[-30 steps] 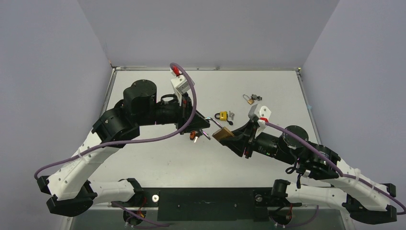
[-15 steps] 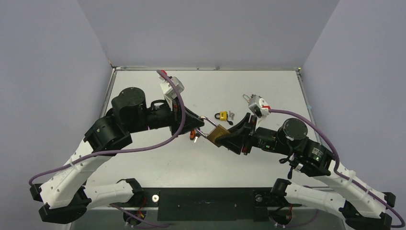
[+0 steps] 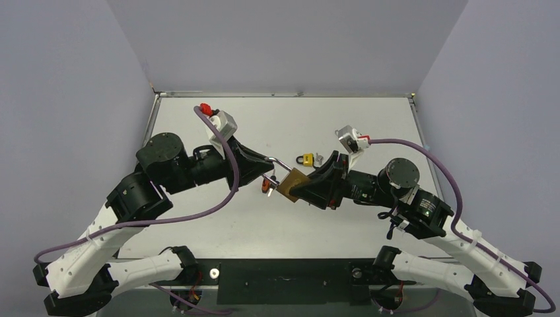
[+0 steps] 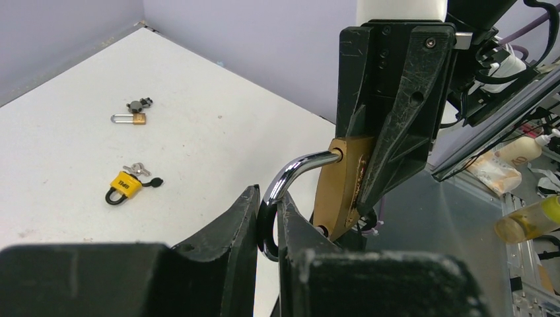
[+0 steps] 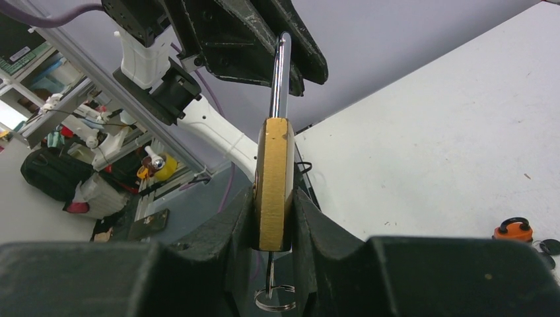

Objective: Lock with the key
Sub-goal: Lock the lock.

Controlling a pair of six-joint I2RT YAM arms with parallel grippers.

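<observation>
Padlock (image 3: 290,185) has shifted left; right tool (image 5: 274,205) pinches its brass body, left tool (image 4: 267,201) clamps its chrome shackle (image 4: 290,175).

Hidden from you: padlock (image 5: 274,188) base, sunk between right fingers (image 5: 221,234); key ring (image 5: 273,298), half covered; shackle (image 4: 295,172) tip, buried between left fingers (image 4: 231,231); far small lock (image 4: 135,118), too small to read.

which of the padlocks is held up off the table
The large brass padlock with the chrome shackle: the left claw grips its shackle, the right claw its body. The small yellow padlock lies loose on the table.
</observation>
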